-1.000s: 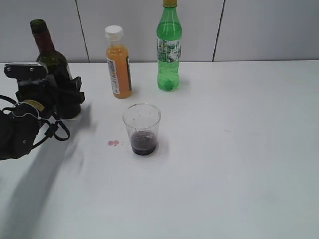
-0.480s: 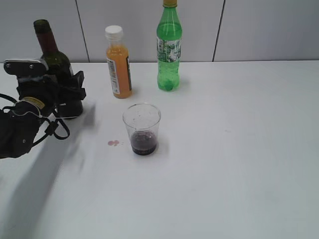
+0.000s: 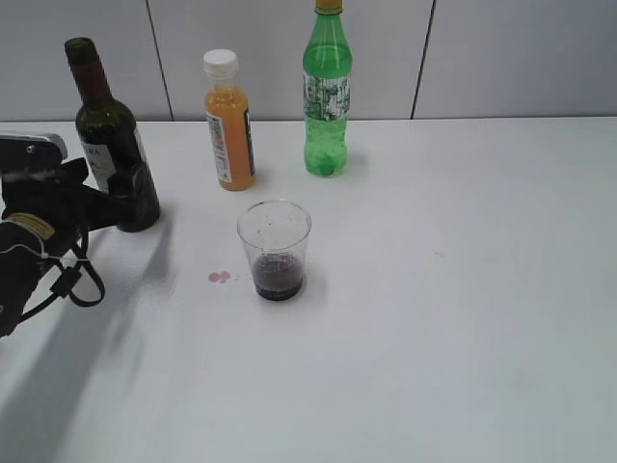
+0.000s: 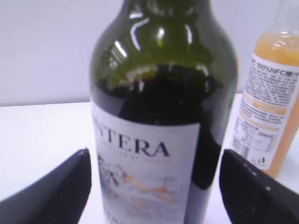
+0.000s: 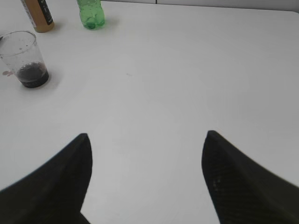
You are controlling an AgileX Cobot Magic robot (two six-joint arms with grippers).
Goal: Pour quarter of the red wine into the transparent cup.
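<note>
Your left claw stands wide, its two dark fingers on either side of the wine bottle with bare surface showing between each finger and the glass, so it grips nothing. In the exterior view that claw sits at the left edge of the white surface, just in front of and to the left of the bottle's base. The wine bottle stands upright at the back left, with dark glass, a maroon foil neck and a white label that reads "TERA" in your left wrist view. You can see the dark wine line inside it just below the shoulder.

The clear cup stands upright near the middle of the surface, well apart from the wine bottle, with a shallow layer of dark red wine at its bottom. Two small pink spots lie on the surface just to its left.

Behind the cup, the orange juice bottle with its white cap and the tall green soda bottle stand upright near the wall, apart from each other.

Your right claw is wide too and holds nothing; only bare surface shows between its fingers, with the cup far off at the upper left of its view.
</note>
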